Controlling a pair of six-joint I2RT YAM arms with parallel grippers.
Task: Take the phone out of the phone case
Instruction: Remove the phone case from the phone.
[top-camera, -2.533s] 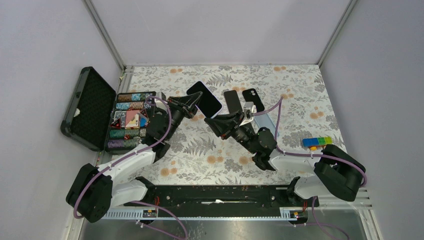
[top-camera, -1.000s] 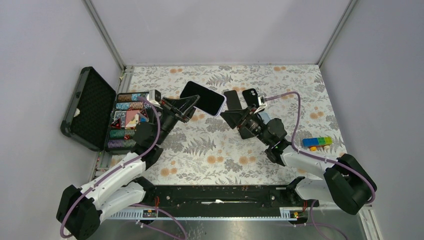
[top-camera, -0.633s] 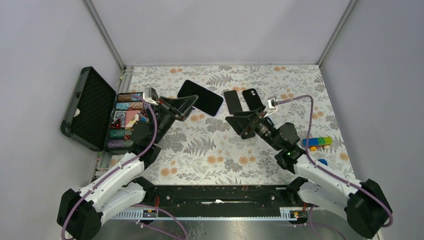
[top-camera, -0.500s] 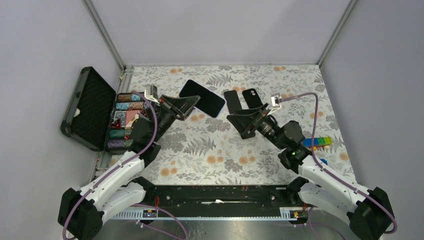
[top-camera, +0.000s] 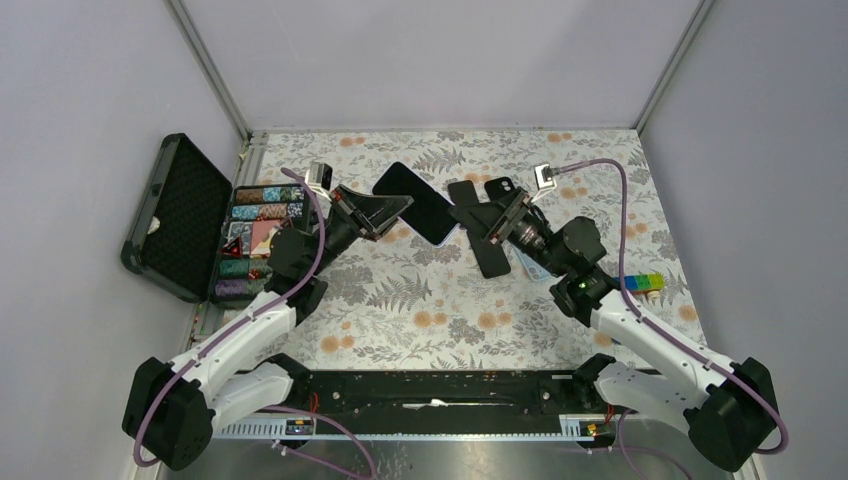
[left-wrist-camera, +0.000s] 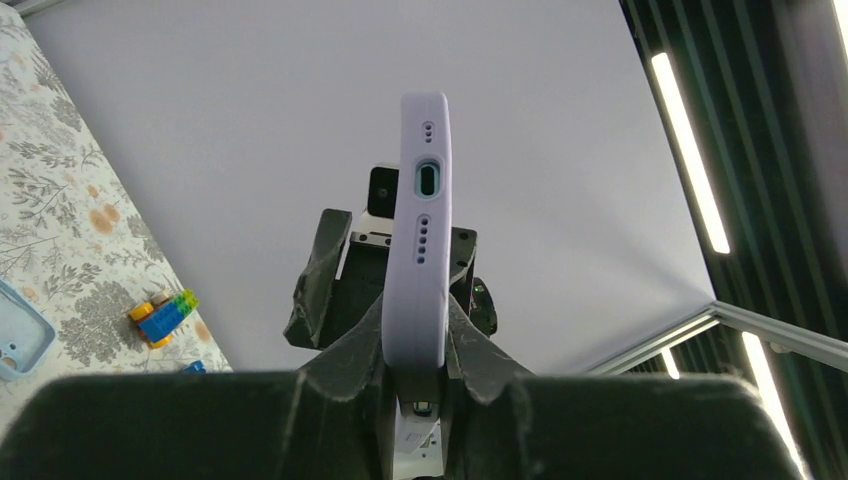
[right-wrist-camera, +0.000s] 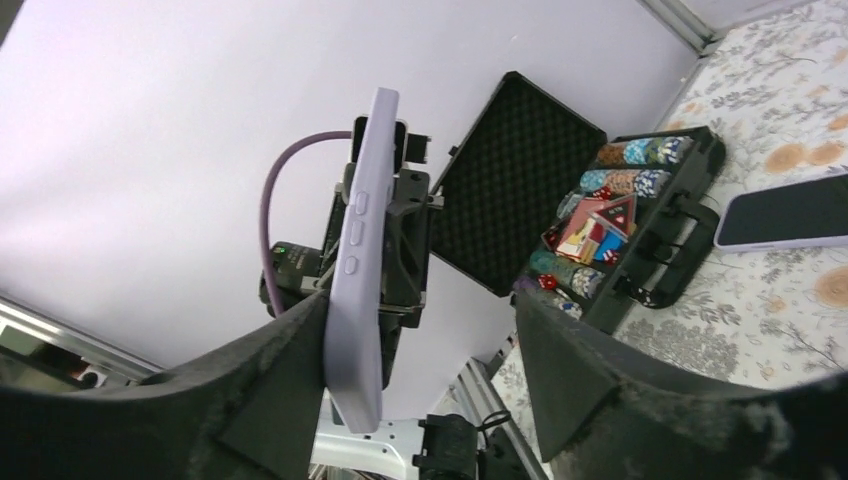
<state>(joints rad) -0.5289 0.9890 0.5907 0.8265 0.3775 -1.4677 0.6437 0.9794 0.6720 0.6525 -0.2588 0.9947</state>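
The phone (top-camera: 417, 201), dark screen up, sits in a lilac phone case (top-camera: 447, 238) and is held in the air over the mat. My left gripper (top-camera: 397, 212) is shut on the case's left end; in the left wrist view the case's edge (left-wrist-camera: 419, 240) stands upright between the two fingers of that gripper (left-wrist-camera: 418, 368). My right gripper (top-camera: 483, 229) is open around the other end. In the right wrist view the case (right-wrist-camera: 360, 270) rests against the left finger (right-wrist-camera: 285, 385), and the right finger (right-wrist-camera: 575, 375) stands well clear of it.
An open black chip box (top-camera: 255, 238) lies at the left. A second dark phone (top-camera: 462, 199) and a black empty case (top-camera: 506, 194) lie on the mat behind my right gripper. A light blue case (left-wrist-camera: 15, 342) and coloured bricks (top-camera: 633, 284) are at the right.
My right gripper opened, drew back to the right, then came in again over the phone's free end. The left gripper kept its hold and swung the phone slightly.
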